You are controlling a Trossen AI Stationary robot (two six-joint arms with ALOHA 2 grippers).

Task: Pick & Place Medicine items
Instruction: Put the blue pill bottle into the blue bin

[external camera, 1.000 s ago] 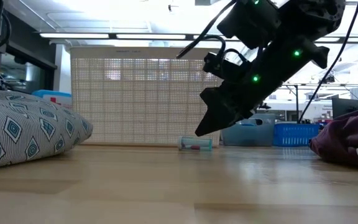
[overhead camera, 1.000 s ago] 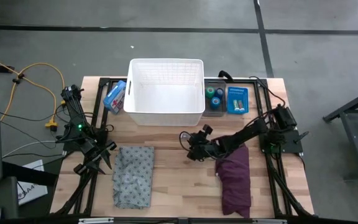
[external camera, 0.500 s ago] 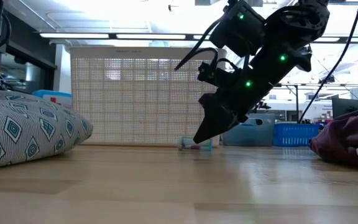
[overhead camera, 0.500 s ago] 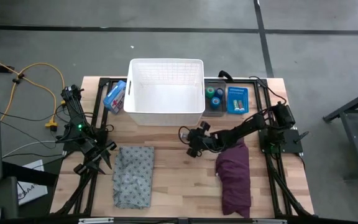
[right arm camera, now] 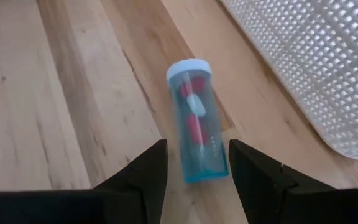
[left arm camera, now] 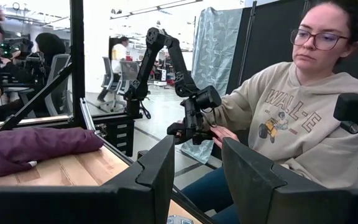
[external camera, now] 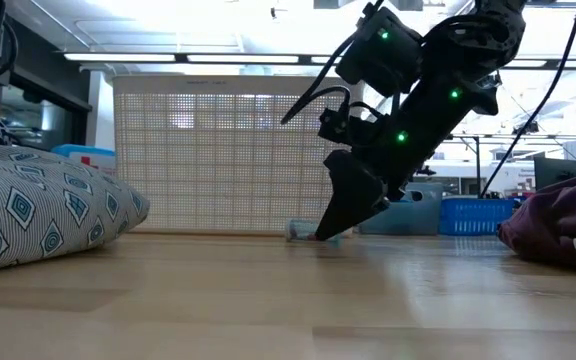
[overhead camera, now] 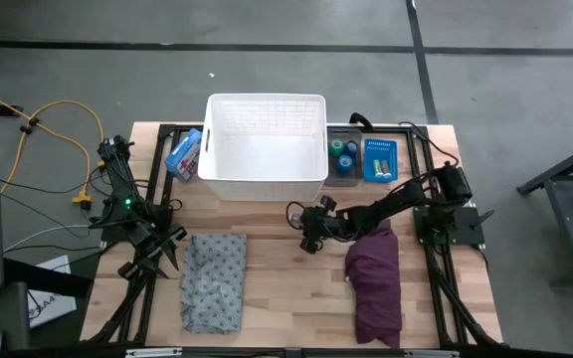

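Observation:
A small clear-blue vial (right arm camera: 197,124) with a pale cap and red pills lies on its side on the wooden table, just in front of the white basket (overhead camera: 267,97). My right gripper (right arm camera: 197,149) slants down over it, open, one finger on each side of the vial's bottom end and not touching it. In the low view my right gripper (external camera: 328,222) hides part of the vial (external camera: 298,231). Green and blue rolls (overhead camera: 343,152) sit in a small grey bin behind. My left gripper (left arm camera: 197,168) waits open at the table's left edge.
A purple cloth (overhead camera: 376,283) lies near the right arm and a grey patterned cloth (overhead camera: 214,278) at the near left. A blue bin (overhead camera: 378,159) and a blue box (overhead camera: 182,152) flank the basket. A seated person (left arm camera: 291,106) shows beyond the table.
My right gripper has turned at the wrist. Its fingertips have come down on either side of the vial. The vial has stayed where it was.

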